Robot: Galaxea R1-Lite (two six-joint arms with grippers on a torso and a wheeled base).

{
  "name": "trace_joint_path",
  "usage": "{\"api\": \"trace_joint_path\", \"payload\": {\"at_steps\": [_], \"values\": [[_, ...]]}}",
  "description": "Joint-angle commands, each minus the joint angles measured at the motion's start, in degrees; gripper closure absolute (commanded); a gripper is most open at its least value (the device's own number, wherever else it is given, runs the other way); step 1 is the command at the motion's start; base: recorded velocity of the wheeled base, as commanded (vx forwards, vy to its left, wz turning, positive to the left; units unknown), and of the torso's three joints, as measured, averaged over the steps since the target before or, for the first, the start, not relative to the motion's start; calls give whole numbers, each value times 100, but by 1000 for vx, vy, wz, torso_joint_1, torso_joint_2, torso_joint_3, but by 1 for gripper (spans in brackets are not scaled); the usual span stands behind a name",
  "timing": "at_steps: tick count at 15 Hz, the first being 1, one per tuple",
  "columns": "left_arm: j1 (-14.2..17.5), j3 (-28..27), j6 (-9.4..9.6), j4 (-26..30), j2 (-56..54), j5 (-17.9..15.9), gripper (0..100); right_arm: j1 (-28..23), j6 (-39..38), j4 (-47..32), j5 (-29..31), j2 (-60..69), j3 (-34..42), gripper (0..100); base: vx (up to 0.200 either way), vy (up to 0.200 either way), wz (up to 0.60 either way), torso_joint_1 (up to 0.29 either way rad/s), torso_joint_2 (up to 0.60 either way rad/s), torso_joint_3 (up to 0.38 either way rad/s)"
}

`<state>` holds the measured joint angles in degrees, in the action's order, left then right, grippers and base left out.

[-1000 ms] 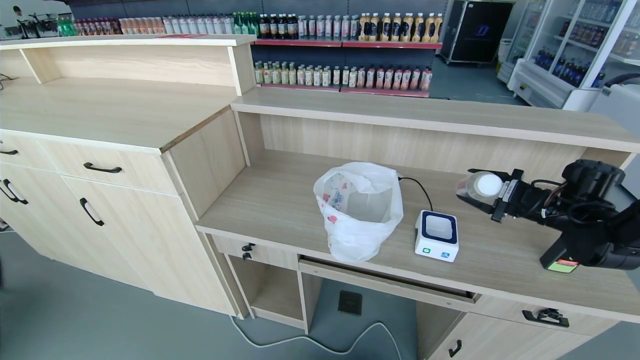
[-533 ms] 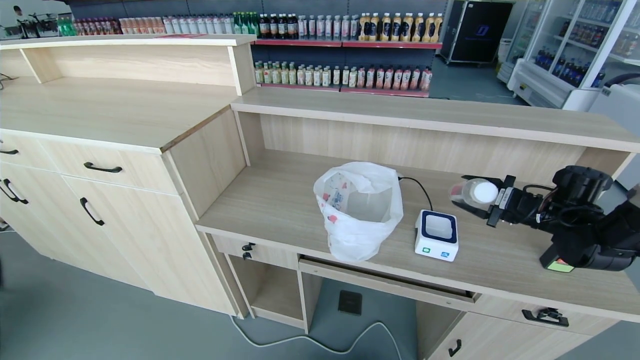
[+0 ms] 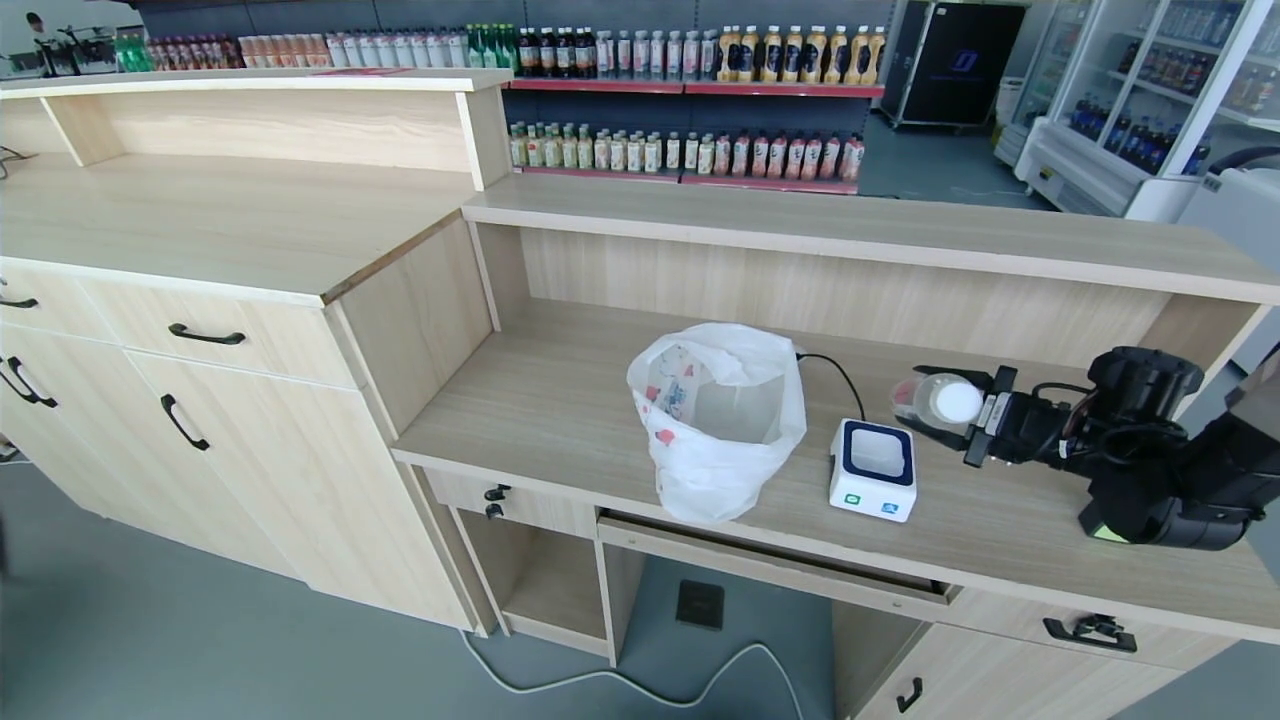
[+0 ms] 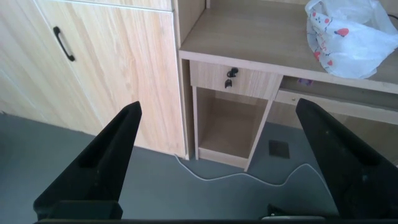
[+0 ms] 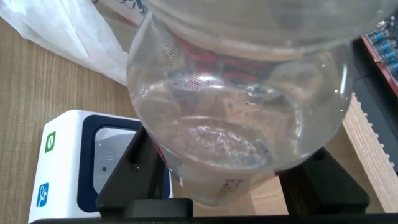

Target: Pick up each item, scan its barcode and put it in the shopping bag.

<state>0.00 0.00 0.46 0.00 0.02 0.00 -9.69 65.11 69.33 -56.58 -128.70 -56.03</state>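
Clear plastic with a white cap, the bottle [image 3: 945, 402] is held roughly upright in the right gripper [image 3: 918, 395], its black fingers clamped on the bottle's sides above the wood counter [image 3: 560, 400], just right of the white scanner [image 3: 873, 470]. It seems to hang free of the scanner, though the gap is hard to judge. Left of the scanner the shopping bag [image 3: 718, 430] stands open. The left gripper [image 4: 217, 106] hangs over the floor beside the cabinet, fingers wide apart.

A light wooden checkout counter [image 3: 560, 400] with black-handled drawers [image 3: 1000, 615] sits at centre; its taller cabinet section [image 3: 200, 220] stands at nine o'clock. Red shelves of bottled drinks [image 3: 690, 88] stand at twelve, glass-door refrigerators [image 3: 1130, 100] at two. Smooth grey floor [image 3: 200, 650] spreads at seven.
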Motion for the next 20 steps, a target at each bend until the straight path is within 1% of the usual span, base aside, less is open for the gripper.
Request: {"api": "trace_joint_path", "payload": {"at_steps": [1, 9, 16, 20], "values": [[0, 0, -2, 0, -2, 0, 0, 2, 37, 11, -3, -59, 22, 100, 0, 0, 0, 0, 0, 0], [0, 0, -2, 0, -2, 0, 0, 46, 186, 11, -3, -191, 31, 100, 0, 0, 0, 0, 0, 0], [0, 0, -2, 0, -2, 0, 0, 152, 169, 19, -205, -384, -277, 100, 0, 0, 0, 0, 0, 0], [0, 0, -2, 0, -2, 0, 0, 169, 177, 55, -205, -463, -286, 100, 0, 0, 0, 0, 0, 0]]}}
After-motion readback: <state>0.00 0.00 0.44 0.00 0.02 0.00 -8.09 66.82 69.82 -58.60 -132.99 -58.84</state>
